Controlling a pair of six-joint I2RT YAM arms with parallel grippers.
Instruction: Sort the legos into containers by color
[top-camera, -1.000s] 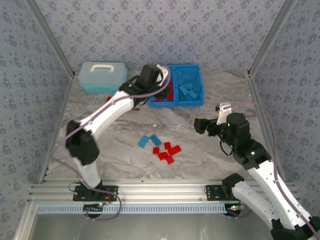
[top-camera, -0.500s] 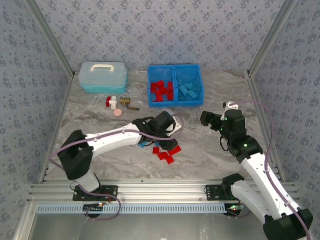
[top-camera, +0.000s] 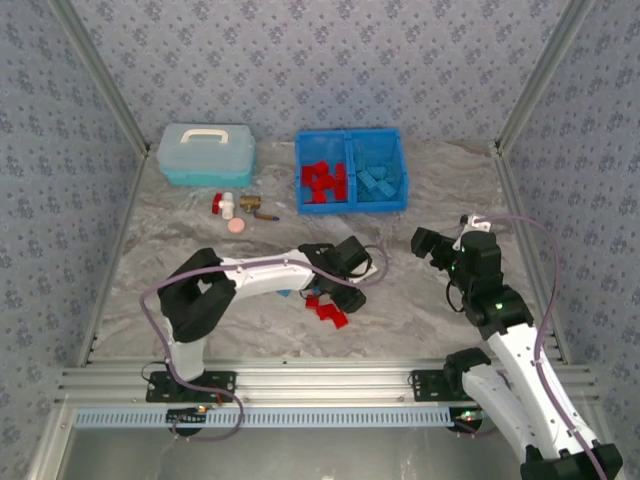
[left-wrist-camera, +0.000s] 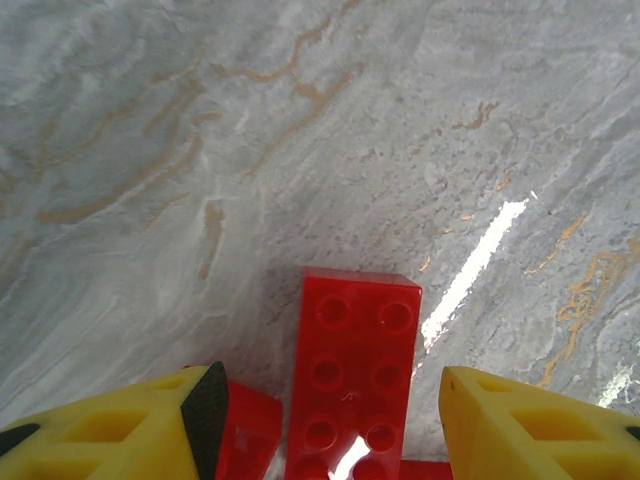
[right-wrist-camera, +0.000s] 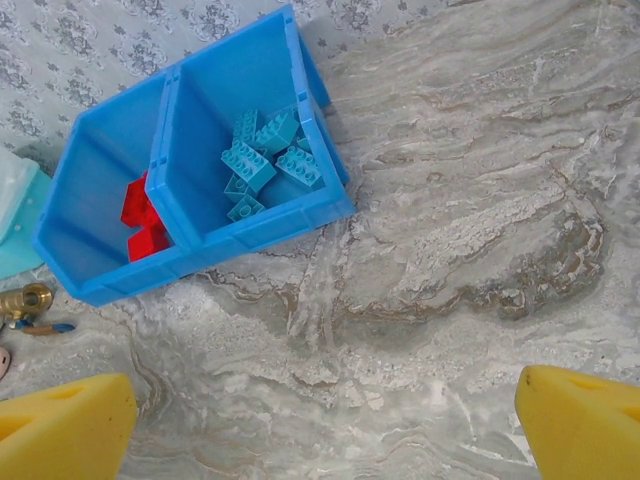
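Top view: left gripper (top-camera: 338, 292) has swung from the bin (top-camera: 352, 207) back to the loose legos (top-camera: 328, 313) on its near side, so next pick is starting. Left wrist: jaws part-spread astride a red brick (left-wrist-camera: 352, 380), prob. not touching yet. Right wrist: right gripper (right-wrist-camera: 325, 420) wide, empty, short of the bin, which holds reds left, blues right.

Open tabletop (top-camera: 330, 228) separates red legos (top-camera: 328, 312) from the bin (top-camera: 350, 206).

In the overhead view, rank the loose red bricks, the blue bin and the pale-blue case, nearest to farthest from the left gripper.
1. Loose red bricks, at the left gripper's fingertips, front centre.
2. Blue bin, back centre.
3. Pale-blue case, back left.
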